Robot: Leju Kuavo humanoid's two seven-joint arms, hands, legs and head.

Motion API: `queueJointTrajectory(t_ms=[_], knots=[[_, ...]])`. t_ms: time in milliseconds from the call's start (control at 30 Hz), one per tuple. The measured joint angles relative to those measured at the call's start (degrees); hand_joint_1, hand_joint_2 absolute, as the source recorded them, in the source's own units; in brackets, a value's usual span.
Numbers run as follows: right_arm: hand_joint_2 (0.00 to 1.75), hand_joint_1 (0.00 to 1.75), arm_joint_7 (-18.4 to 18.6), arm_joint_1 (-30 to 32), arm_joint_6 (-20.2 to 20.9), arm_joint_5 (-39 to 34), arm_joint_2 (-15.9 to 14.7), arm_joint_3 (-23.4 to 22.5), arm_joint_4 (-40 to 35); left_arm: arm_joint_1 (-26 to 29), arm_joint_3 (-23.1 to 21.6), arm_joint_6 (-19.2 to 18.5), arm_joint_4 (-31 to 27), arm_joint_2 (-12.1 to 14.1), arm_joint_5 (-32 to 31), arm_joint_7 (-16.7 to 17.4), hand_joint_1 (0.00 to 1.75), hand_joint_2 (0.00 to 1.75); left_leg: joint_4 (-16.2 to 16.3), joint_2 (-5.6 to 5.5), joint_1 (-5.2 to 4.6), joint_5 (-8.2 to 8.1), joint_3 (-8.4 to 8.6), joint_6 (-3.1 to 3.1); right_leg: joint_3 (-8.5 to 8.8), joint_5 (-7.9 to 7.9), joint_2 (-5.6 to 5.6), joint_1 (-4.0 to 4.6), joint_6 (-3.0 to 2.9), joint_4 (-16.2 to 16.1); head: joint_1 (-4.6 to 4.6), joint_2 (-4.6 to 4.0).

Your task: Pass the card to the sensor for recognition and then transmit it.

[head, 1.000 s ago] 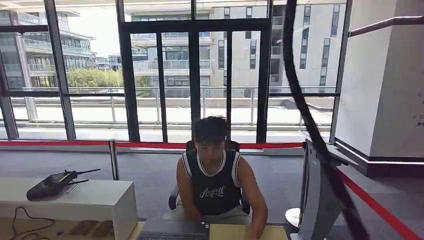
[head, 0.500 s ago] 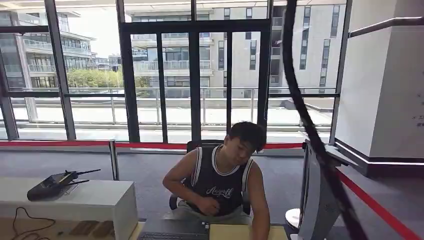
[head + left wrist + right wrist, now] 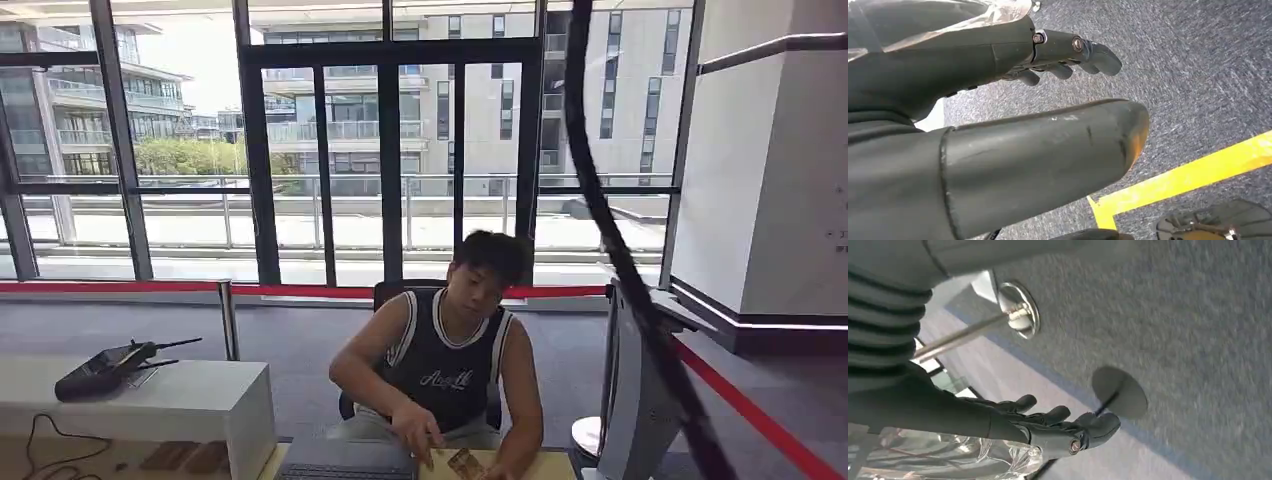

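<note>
The left hand (image 3: 1013, 115) hangs over the grey carpet, fingers loose, holding nothing. In the middle, a person (image 3: 445, 350) at the desk (image 3: 520, 466) touches the brown card (image 3: 466, 464). The right hand (image 3: 1048, 427) also hangs down, fingers apart, holding nothing. I think a hand should rise slowly, palm ready, and take the card flat.

Bright daylight floods through the tall dark-framed glass wall (image 3: 390, 150), washing out the sky. The speckled grey carpet (image 3: 1198, 315) is motion-blurred in the right wrist view.
</note>
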Motion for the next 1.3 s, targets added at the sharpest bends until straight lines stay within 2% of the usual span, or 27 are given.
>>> queueJointTrajectory(t_ms=[367,633,1300], knots=[[0.0,0.0,-1.01,0.15,2.49,-2.25,3.95,-1.2,0.37,-0.07,-0.33,0.09,0.0,0.13,-0.2,0.68,0.0,0.0,0.0,0.0,-0.01,0.0,0.0,0.0,0.0,0.0,0.0,-0.01,0.0,0.0,0.0,0.0],[0.0,0.0,-1.42,0.16,3.52,-2.84,5.68,-1.9,0.59,-0.09,-0.37,-0.35,0.0,0.39,-0.37,0.61,0.0,0.0,0.0,0.0,0.0,0.0,0.01,0.0,0.0,0.0,0.0,-0.01,0.0,0.0,0.02,0.0],[0.0,0.0,-1.33,0.15,6.03,-2.19,6.8,-2.08,0.92,-0.1,-0.41,-0.26,0.0,0.52,-0.59,0.87,0.0,0.0,0.0,0.0,-0.01,0.0,0.01,0.0,0.0,0.0,0.0,-0.01,0.0,0.0,0.04,0.0]])
